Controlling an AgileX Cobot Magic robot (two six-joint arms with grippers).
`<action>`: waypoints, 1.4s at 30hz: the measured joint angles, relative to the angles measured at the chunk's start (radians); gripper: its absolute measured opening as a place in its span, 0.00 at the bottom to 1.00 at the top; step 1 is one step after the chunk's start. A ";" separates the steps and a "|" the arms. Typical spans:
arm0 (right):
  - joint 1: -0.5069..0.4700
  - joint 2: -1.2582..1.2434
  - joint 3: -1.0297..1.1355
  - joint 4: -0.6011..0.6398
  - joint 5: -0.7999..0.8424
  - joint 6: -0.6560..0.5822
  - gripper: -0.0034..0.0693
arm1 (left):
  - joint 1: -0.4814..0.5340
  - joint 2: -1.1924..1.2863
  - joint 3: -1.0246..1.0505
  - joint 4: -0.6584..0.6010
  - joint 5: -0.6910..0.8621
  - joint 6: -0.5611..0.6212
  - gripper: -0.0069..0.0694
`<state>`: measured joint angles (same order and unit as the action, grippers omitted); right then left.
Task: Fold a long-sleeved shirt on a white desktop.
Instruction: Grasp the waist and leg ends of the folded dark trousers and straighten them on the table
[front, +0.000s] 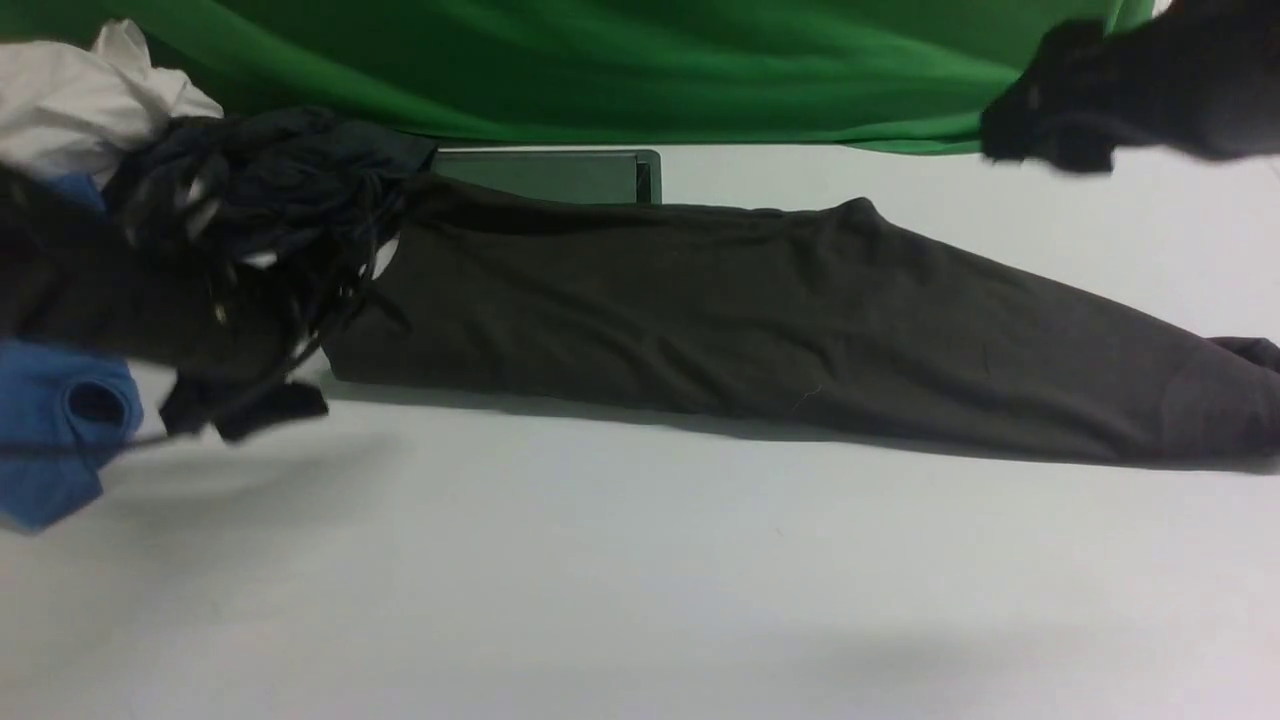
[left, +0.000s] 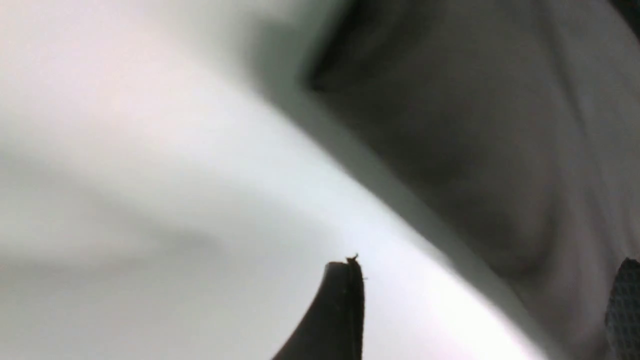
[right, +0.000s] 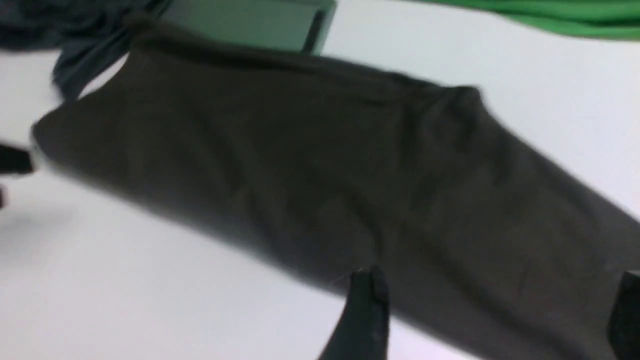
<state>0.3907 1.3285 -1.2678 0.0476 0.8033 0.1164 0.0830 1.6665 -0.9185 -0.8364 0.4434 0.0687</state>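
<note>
Long-sleeved shirt (front: 760, 330) lies flat on the white desktop (front: 620, 580). It is folded into one long band across the middle, slanting from left-centre toward the near right. Its right end runs out of the front view. Left end is a short straight edge, just beside the left gripper (left: 490, 262). Near long edge is clean and straight, with a thin shadow under it. Far long edge has a small peak about mid-length. Left of that peak it overlaps the near rim of the cable hatch (front: 540, 175). Far left corner touches the blackish-teal garment (front: 300, 160), which is bunched there.

Left gripper: fingers spread wide, gripping nothing. Left wrist view shows one tip over bare desktop and the other over the shirt, with the cloth edge running between them, all blurred. Cannot tell whether the tips touch the surface. Left arm (front: 120, 290) and its cables cover the left side, also blurred.

Right gripper (right: 498, 272): fingers apart, empty, up off the desktop, with the shirt's near edge below. Right arm (front: 1180, 80) sits high at far right, in front of the green backdrop (front: 600, 60).

Room: the whole near half of the desktop is bare, the widest stretch. There is also a bare wedge behind the shirt on the right, between its far edge and the backdrop. Left side is crowded. Blue shirt (front: 50, 430) sits at the left edge near the left gripper, and white cloth (front: 70, 100) is heaped at the far left corner.
</note>
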 joint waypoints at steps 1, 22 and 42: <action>0.016 -0.001 0.007 0.001 0.002 -0.004 0.85 | 0.000 0.014 0.013 -0.028 -0.047 0.013 1.00; 0.120 -0.001 0.020 0.004 0.038 -0.053 0.66 | 0.003 0.279 -0.152 -0.302 -0.080 0.426 0.52; 0.120 -0.167 0.020 0.003 0.067 0.001 0.07 | 0.291 -0.063 0.048 -0.215 0.062 0.562 0.25</action>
<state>0.5103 1.1612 -1.2474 0.0508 0.8708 0.1175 0.3736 1.6032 -0.8706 -1.0516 0.5050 0.6302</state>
